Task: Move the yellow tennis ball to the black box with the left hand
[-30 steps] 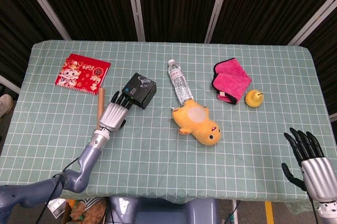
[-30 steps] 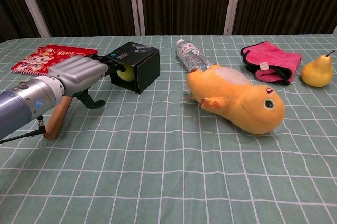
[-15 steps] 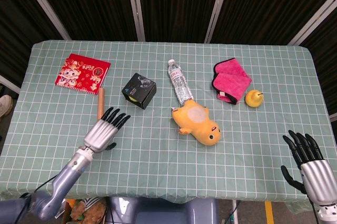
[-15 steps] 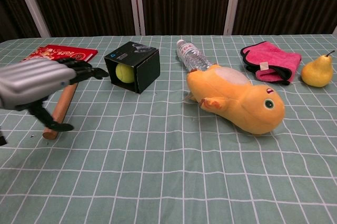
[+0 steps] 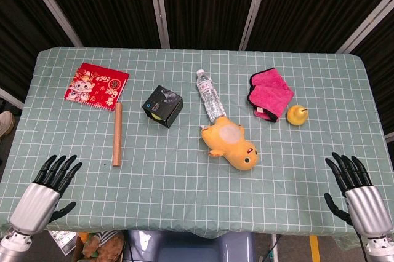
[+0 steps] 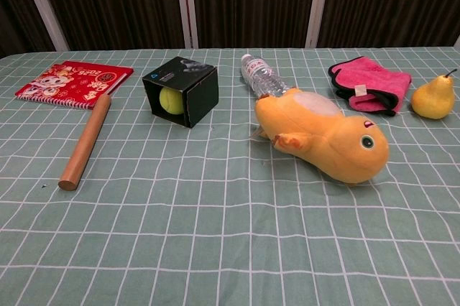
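The yellow tennis ball (image 6: 171, 100) sits inside the black box (image 6: 182, 89), which lies on its side with its opening facing the table's front. From above, the black box (image 5: 163, 106) is left of the table's middle and a sliver of the ball (image 5: 157, 111) shows in its opening. My left hand (image 5: 44, 189) hovers at the front left corner, fingers spread, holding nothing, far from the box. At the front right edge my right hand (image 5: 357, 191) is likewise spread and empty. Neither hand shows in the chest view.
A wooden rolling pin (image 5: 117, 133) lies left of the box, a red booklet (image 5: 96, 85) behind it. A water bottle (image 5: 210, 95), a yellow plush duck (image 5: 231, 144), a pink cloth (image 5: 269, 93) and a pear (image 5: 297, 114) fill the middle and right.
My left hand let go of the ball inside the box and drew back to the front left corner, leaving the chest view. The right hand barely moved.
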You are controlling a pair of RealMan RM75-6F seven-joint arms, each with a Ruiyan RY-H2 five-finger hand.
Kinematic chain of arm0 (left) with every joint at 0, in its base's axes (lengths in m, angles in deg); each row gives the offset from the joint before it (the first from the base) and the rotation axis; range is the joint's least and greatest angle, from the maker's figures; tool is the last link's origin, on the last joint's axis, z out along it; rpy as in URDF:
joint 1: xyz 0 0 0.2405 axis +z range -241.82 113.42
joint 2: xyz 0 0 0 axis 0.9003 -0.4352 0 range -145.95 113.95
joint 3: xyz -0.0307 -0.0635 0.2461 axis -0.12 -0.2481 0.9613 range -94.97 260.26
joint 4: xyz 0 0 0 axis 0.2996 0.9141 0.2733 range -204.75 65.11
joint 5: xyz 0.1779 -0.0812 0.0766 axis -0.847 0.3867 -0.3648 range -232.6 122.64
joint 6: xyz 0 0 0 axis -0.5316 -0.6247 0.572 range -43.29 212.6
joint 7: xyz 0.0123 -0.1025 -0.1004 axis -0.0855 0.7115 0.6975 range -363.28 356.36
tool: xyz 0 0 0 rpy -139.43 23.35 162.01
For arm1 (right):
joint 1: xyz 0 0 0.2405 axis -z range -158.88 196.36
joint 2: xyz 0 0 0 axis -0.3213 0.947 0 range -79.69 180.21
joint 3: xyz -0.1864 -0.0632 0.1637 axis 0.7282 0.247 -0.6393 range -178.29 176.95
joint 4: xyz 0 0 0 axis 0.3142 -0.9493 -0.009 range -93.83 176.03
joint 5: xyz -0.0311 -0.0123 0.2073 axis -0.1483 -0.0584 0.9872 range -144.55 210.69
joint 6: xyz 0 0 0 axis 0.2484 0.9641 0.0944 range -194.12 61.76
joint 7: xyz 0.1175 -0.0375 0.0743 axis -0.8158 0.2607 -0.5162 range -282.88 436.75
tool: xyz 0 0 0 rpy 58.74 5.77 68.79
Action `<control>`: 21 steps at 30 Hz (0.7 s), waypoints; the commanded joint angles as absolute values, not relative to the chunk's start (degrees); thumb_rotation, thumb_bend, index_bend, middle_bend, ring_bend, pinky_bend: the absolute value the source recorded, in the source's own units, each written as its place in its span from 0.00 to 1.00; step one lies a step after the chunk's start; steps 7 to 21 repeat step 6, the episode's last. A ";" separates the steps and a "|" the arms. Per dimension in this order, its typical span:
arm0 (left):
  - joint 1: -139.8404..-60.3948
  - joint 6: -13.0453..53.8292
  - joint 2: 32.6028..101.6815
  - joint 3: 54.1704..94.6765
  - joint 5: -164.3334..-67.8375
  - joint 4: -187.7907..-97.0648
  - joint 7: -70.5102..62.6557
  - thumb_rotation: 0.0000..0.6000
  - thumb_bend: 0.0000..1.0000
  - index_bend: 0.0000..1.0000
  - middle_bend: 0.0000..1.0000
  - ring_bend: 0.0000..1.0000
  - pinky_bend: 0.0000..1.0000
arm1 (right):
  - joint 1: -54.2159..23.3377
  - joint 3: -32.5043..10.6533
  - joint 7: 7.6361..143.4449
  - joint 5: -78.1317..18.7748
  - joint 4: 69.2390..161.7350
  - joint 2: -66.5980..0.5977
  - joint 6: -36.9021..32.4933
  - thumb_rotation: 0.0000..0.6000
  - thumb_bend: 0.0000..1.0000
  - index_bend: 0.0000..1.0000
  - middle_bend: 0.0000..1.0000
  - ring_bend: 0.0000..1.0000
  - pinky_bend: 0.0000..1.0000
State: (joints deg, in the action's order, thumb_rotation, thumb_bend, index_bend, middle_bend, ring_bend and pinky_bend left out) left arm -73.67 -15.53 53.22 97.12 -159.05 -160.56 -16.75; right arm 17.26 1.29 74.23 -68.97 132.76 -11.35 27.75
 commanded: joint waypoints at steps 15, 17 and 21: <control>-72.72 -16.73 55.50 95.40 -162.53 -156.04 -14.26 1.00 0.07 0.00 0.00 0.00 0.00 | 17.79 1.31 74.82 -68.98 132.58 -11.31 28.57 1.00 0.44 0.00 0.00 0.00 0.00; -72.72 -16.73 55.50 95.40 -162.53 -156.04 -14.26 1.00 0.07 0.00 0.00 0.00 0.00 | 17.79 1.31 74.82 -68.98 132.58 -11.31 28.57 1.00 0.44 0.00 0.00 0.00 0.00; -72.72 -16.73 55.50 95.40 -162.53 -156.04 -14.26 1.00 0.07 0.00 0.00 0.00 0.00 | 17.79 1.31 74.82 -68.98 132.58 -11.31 28.57 1.00 0.44 0.00 0.00 0.00 0.00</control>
